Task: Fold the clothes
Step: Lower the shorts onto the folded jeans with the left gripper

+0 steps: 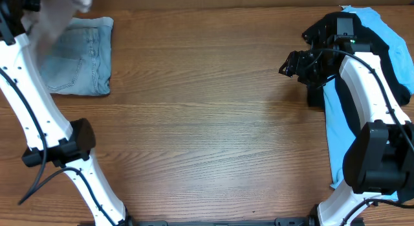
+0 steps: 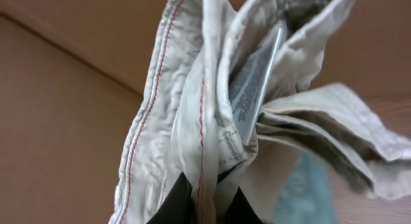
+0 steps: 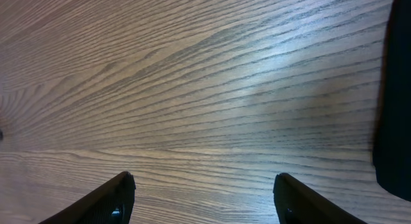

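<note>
Clearly, the left gripper (image 2: pixel 205 208) is closed on the beige shorts (image 2: pixel 192 108), held at the far left corner of the table (image 1: pixel 207 122).
The right gripper (image 3: pixel 204 189) has its fingers wide apart over bare wood, beside the black top (image 1: pixel 396 74) and the sky-blue top (image 1: pixel 336 129); 1 folded denim garment (image 1: pixel 81 54) lies flat near the shorts.

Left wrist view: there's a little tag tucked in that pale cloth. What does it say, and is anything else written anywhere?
Tag in the beige shorts, held in the left gripper: rows of small grey print, too blurred to read.
Overhead and right wrist views: no writing visible.
</note>
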Controlling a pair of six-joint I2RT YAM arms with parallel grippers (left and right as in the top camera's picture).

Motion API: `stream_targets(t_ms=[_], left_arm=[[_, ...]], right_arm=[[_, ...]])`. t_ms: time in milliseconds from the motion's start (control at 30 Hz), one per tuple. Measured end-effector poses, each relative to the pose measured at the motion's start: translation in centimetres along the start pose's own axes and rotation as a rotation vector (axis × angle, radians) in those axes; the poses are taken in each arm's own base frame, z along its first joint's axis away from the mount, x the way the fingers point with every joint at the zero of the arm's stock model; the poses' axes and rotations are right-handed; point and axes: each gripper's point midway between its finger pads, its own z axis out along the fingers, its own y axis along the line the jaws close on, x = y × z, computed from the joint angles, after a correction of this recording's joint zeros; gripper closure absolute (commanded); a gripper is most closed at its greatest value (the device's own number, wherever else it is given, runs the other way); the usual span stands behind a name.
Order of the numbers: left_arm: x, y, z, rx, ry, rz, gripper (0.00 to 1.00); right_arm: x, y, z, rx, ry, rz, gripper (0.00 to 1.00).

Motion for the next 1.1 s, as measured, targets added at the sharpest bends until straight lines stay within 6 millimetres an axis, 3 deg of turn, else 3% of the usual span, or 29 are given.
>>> stream_targets(t_ms=[300, 433, 600, 833, 1100], left_arm=[[5.0, 4.0, 10.1, -0.085, 0.064, -0.030, 0.96], [6.5, 5.0, 12.2, -0.104, 0.075, -0.065, 0.96], [6.8, 5.5, 12.5, -0.114, 0.075, -0.082, 0.96], [9.1, 2.6, 13.7, 0.005, 0.145, -0.093, 0.96], [13.3, -4.2, 16.2, 0.180, 0.301, -0.066, 0.94]], right_arm=[[0.1, 0.0, 0.0, 0.001, 0.005, 0.002, 0.27], [0.2, -0.1, 0.0, 0.002, 0.008, 0.003, 0.27], [0.2, -0.1, 0.0, 0.002, 0.008, 0.003, 0.27], [0.3, -0.1, 0.0, 0.003, 0.013, 0.006, 0.27], [0.4, -0.1, 0.0, 0.003, 0.015, 0.007, 0.27]])
